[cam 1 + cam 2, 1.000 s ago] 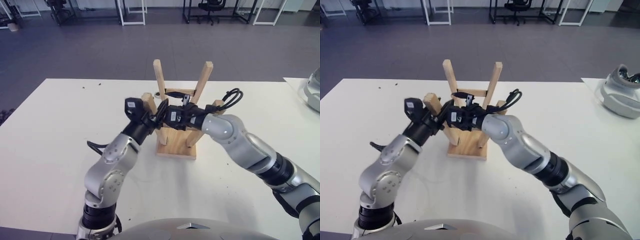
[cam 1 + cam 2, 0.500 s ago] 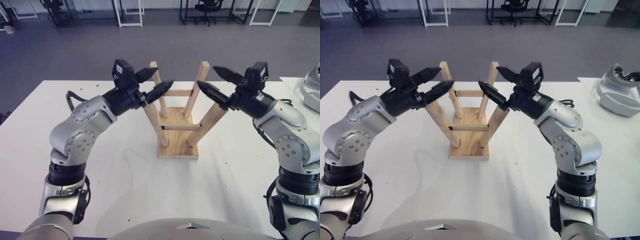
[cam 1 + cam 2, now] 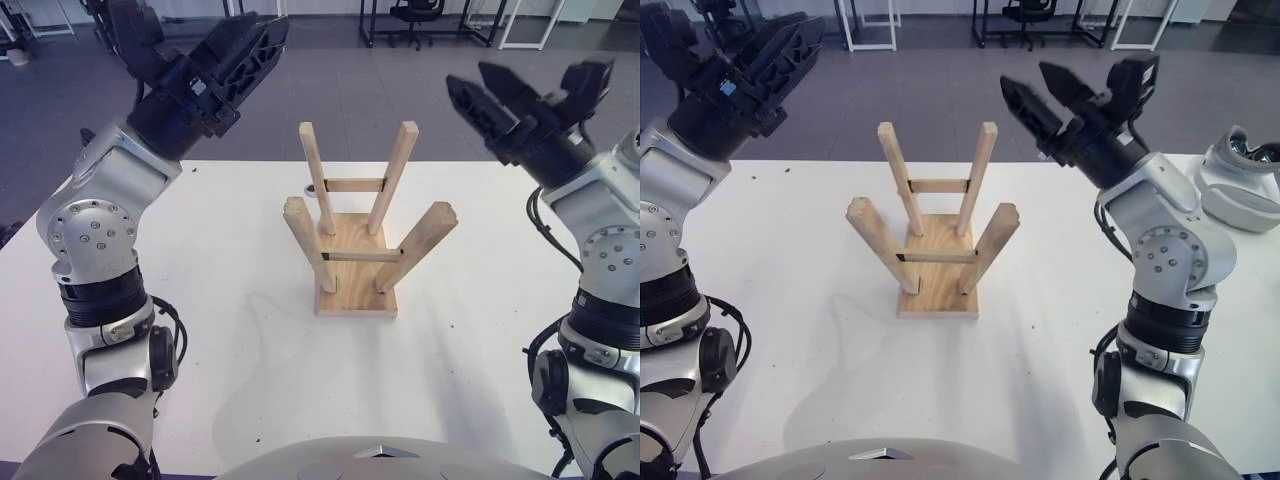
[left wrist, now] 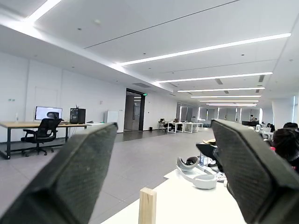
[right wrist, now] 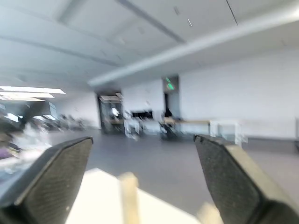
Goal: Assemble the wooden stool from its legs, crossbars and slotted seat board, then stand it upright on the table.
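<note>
Stool (image 3: 355, 250): pale natural wood, faint grain, unpainted. Table (image 3: 200, 330) under stool: plain white with a few dark specks. Left gripper (image 3: 262, 30) and right gripper (image 3: 466, 77), above stool: matte black. Left arm (image 3: 95, 230) and right arm (image 3: 615, 250): silver-grey shells, black joints. Floor (image 3: 380, 90) behind stool: dull grey.

No text, number or brand can be read. A small green lit sign (image 4: 145, 94) sits just above the dark doorway (image 4: 132, 112) at the far wall, too small to make out. The right wrist view shows a similar green sign (image 5: 168, 83), which is blurred.
</note>
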### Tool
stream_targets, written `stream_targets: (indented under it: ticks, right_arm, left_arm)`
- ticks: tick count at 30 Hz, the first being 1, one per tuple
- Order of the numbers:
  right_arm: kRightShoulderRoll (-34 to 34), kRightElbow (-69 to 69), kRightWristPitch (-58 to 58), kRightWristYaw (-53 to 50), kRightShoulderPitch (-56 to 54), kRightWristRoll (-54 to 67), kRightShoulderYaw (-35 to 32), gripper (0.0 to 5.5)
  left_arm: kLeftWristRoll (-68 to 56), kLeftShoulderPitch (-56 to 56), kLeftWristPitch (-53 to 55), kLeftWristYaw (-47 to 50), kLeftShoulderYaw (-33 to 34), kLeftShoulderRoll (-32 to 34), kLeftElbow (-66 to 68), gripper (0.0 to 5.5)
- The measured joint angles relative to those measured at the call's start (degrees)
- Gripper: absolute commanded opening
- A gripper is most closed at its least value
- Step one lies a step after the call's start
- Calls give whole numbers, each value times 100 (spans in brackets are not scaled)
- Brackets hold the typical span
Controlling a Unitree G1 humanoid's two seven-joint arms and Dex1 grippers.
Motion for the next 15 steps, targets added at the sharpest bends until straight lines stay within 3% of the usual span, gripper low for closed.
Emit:
stream_targets:
  ticks: [3, 9, 15]
  right_arm:
    - [257, -335, 100, -90, 696, 61, 313, 405]
    - [270, -35, -115, -272, 1411, -466, 806, 405]
    - [216, 356, -127, -257, 914, -28, 351, 405]
  left_arm:
    - [873, 831, -90, -591, -1032, 77, -202, 369]
    - [2185, 1280, -1500, -1529, -1817, 146, 707, 369]
    - [1254, 1147, -900, -1131, -944, -338, 1100, 369]
